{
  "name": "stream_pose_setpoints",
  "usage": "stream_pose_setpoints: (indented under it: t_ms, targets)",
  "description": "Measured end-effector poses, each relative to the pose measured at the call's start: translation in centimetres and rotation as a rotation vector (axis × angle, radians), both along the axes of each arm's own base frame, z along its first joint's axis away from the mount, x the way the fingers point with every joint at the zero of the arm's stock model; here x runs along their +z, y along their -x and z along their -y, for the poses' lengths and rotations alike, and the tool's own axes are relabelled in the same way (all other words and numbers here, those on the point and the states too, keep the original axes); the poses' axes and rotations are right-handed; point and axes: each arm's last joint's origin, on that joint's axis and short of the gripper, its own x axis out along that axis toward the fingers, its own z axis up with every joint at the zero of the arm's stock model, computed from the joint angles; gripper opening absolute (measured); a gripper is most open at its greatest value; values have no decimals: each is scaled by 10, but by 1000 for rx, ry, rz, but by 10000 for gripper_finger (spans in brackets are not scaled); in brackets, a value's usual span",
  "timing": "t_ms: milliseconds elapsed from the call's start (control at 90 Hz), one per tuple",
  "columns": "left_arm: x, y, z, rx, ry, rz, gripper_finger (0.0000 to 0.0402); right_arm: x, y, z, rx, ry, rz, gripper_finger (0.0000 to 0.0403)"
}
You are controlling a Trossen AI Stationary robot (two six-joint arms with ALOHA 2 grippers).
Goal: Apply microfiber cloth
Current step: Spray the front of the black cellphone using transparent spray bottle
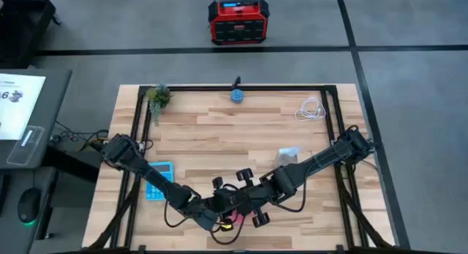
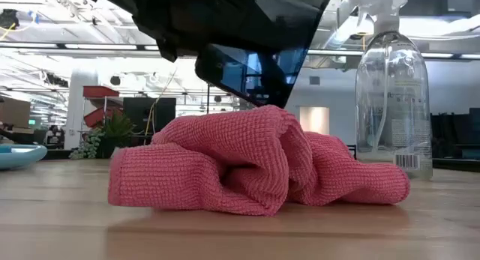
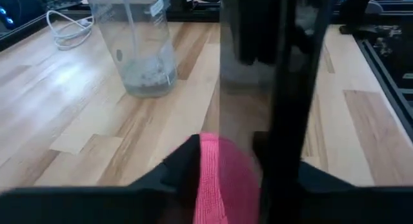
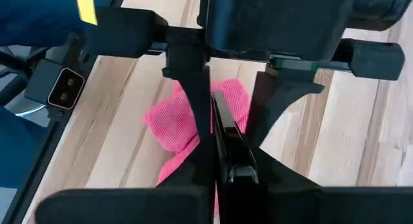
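Note:
The pink microfiber cloth [image 2: 247,166] lies crumpled on the table near the middle of its near edge [image 1: 229,218], with a fold raised in its middle. A black phone [image 2: 255,69] hangs tilted just above it, and its lower edge meets the raised fold. Both arms meet over this spot. My right gripper [image 4: 232,153] is shut on the phone, which shows edge-on in the right wrist view. My left gripper [image 3: 222,156] faces it from the other side, above the cloth's raised fold beside the phone. My left gripper has no cloth between its two fingers, coming from above at a slant. The cloth lies slack on the table. The phone hides the fingertips in the low view. My right gripper pinches the phone across its two faces, near its upper end [image 4: 237,175], slanting down from the table's right. The phone points down out of the fingers, clear of the table, and its lower end [image 2: 259,95] rests against the cloth.
A clear spray bottle [image 2: 392,95] stands just behind the cloth, to the right. A light blue calculator [image 1: 159,179] lies to the left. A white cable [image 1: 311,110] and a small plant [image 1: 157,96] sit along the far edge. Bare wood lies between.

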Motion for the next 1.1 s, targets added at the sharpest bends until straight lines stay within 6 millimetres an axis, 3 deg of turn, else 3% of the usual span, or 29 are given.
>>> stream_pose_setpoints:
  t_ms: [100,356,633,756,878,989,1100]
  targets:
    - [-2,1,0,-14,6,-20,15,-2,0,1,2,10,-6,75]
    - [-7,5,-1,15,3,-62,5,-4,16,-7,-16,91,-71,172]
    - [0,28,-1,107,-38,-79,2,-8,50,-31,-80,256,-118,191]
    - [6,53,-6,145,-1,2,2,-29,55,-44,-45,248,-89,191]
    - [9,74,-9,98,109,131,2,-62,55,-41,-50,228,-61,191]
    - [8,79,-11,-46,224,265,1,-81,54,-33,-78,168,5,191]
    - [-8,73,-13,-119,293,318,1,-89,56,-29,-92,76,85,191]
